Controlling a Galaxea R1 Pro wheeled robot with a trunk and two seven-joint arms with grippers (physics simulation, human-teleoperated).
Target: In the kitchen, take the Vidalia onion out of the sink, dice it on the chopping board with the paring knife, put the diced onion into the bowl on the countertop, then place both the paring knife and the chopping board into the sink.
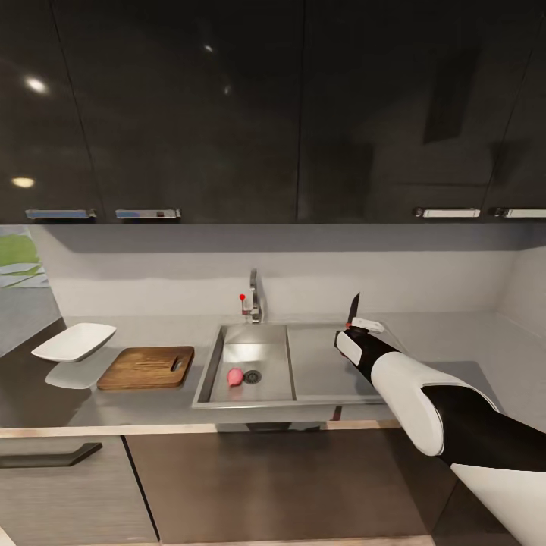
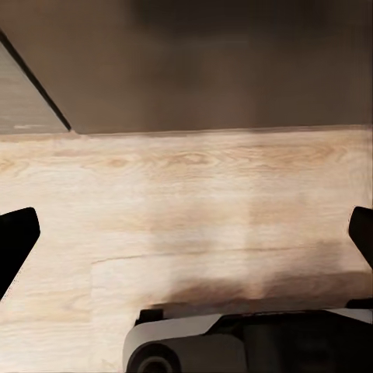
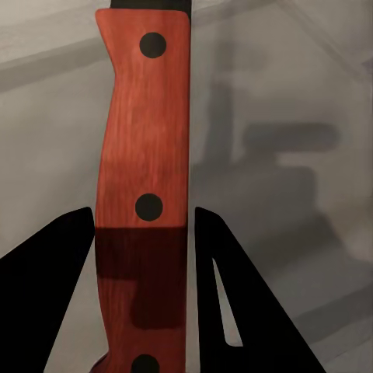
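Observation:
The pink Vidalia onion [image 1: 235, 376] lies in the basin of the steel sink [image 1: 208, 371], next to the round drain. Left of the sink, the brown chopping board [image 1: 146, 368] lies flat on the grey countertop [image 1: 447, 341]. The white bowl [image 1: 74, 342] sits at the far left of the counter. My right gripper [image 1: 358, 327] hovers over the drainboard, shut on the paring knife [image 1: 354, 305], whose dark blade points up. In the right wrist view the red handle [image 3: 144, 116] stands between the black fingers [image 3: 54, 264]. My left gripper [image 2: 186, 237] is open above wooden floor.
A chrome faucet [image 1: 255, 297] with a red knob stands behind the basin. Dark wall cabinets [image 1: 273, 114] hang overhead and dark base cabinets [image 1: 273, 478] sit under the counter. The drainboard [image 1: 326, 364] lies right of the basin. Part of the robot's base [image 2: 233, 342] shows over the floor.

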